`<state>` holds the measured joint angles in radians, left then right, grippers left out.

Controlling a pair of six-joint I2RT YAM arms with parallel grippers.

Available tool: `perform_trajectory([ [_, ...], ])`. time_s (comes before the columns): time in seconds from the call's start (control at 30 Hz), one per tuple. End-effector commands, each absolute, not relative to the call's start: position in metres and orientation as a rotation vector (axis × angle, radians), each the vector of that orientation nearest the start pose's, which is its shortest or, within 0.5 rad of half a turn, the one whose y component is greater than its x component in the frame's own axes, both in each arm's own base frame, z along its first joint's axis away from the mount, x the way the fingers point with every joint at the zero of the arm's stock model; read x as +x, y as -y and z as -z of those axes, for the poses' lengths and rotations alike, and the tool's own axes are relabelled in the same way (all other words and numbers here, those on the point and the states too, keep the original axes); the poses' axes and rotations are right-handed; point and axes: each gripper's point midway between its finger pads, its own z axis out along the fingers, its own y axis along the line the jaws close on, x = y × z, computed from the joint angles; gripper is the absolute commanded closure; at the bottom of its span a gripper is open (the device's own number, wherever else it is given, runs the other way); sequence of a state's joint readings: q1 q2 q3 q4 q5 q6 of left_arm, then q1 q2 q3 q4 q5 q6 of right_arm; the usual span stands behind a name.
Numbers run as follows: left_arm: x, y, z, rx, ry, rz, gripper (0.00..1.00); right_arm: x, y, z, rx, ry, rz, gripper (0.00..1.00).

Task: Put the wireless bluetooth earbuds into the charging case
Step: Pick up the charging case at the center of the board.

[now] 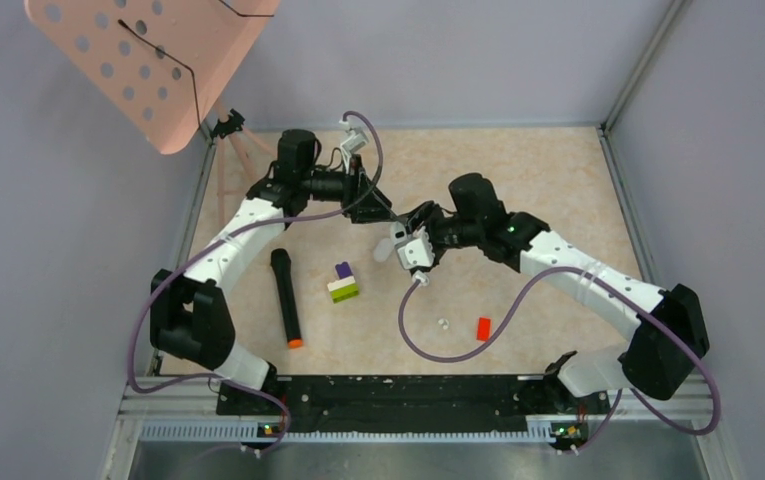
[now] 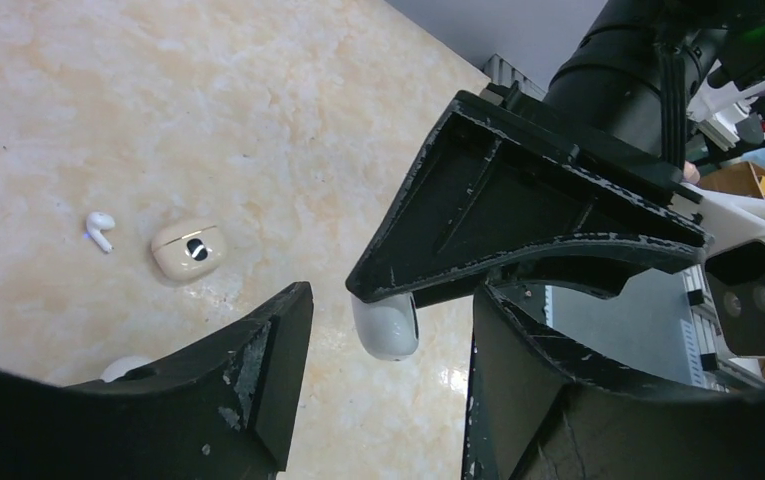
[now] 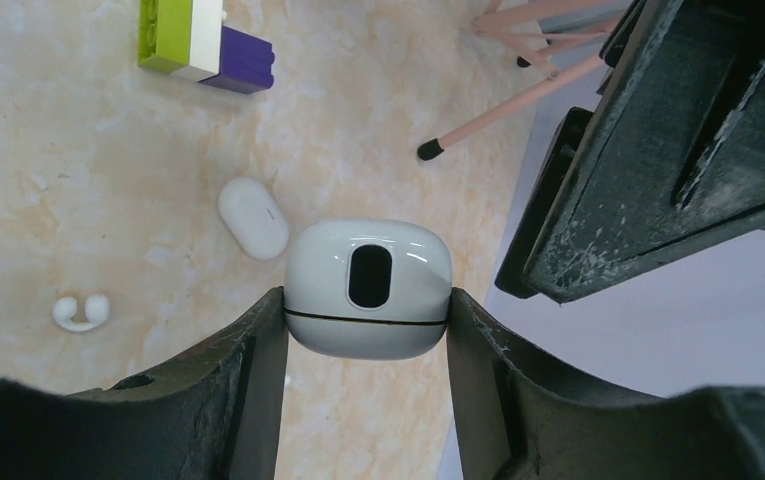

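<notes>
My right gripper is shut on a white charging case, lid closed, a dark oval on its face, held above the table. My left gripper stands open, its fingers either side of that case without touching it. From above, both grippers meet at mid-table. A stemmed white earbud lies beside a beige case. A clip-shaped white earbud lies near a white pebble case. Tiny white earbuds lie by the red brick.
A green, white and purple brick stack and a black microphone with an orange tip lie left of centre. A pink perforated board on a tripod stands at the back left. Grey walls enclose the table.
</notes>
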<state>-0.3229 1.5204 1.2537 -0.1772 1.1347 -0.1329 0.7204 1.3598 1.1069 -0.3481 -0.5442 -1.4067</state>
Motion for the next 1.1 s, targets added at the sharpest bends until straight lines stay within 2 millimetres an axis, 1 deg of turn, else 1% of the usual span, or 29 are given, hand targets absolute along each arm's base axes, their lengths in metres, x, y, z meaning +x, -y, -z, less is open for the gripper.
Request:
perform_trajectory([
  [0.0,0.301,0.274,-0.276,0.957,-1.778,1.429,0.35,0.274,-0.327,-0.256,-1.914,-0.636,-0.129,0.63],
  [0.17,0.303,0.278,-0.261,0.962,-1.863,1.431,0.37,0.278,-0.328,-0.262,-1.894,-0.629,-0.095,0.63],
  [0.27,0.3,0.282,-0.261,0.983,-1.87,1.452,0.41,0.282,-0.328,-0.264,-1.884,-0.633,-0.073,0.63],
  [0.47,0.303,0.284,-0.254,0.994,-1.893,1.456,0.49,0.291,-0.328,-0.265,-1.869,-0.645,-0.033,0.64],
  [0.53,0.302,0.283,-0.251,1.01,-1.909,1.457,0.48,0.294,-0.328,-0.267,-1.856,-0.649,-0.02,0.64],
  [0.6,0.301,0.282,-0.249,1.021,-1.924,1.457,0.44,0.295,-0.328,-0.268,-1.852,-0.651,-0.011,0.64],
  [0.67,0.301,0.283,-0.25,1.035,-1.911,1.454,0.45,0.296,-0.328,-0.269,-1.848,-0.65,-0.009,0.64],
  [0.8,0.302,0.284,-0.25,1.045,-1.895,1.475,0.53,0.298,-0.33,-0.269,-1.842,-0.652,-0.007,0.64],
  [0.9,0.302,0.285,-0.25,1.052,-1.886,1.492,0.63,0.3,-0.33,-0.269,-1.839,-0.656,-0.002,0.64],
  [1.0,0.299,0.286,-0.252,1.088,-1.841,1.514,0.81,0.299,-0.331,-0.269,-1.836,-0.656,-0.012,0.63],
  [1.03,0.298,0.286,-0.252,1.097,-1.828,1.524,0.88,0.299,-0.332,-0.269,-1.833,-0.665,-0.021,0.59],
  [1.07,0.298,0.287,-0.253,1.107,-1.812,1.534,0.96,0.3,-0.332,-0.267,-1.827,-0.679,-0.028,0.53],
])
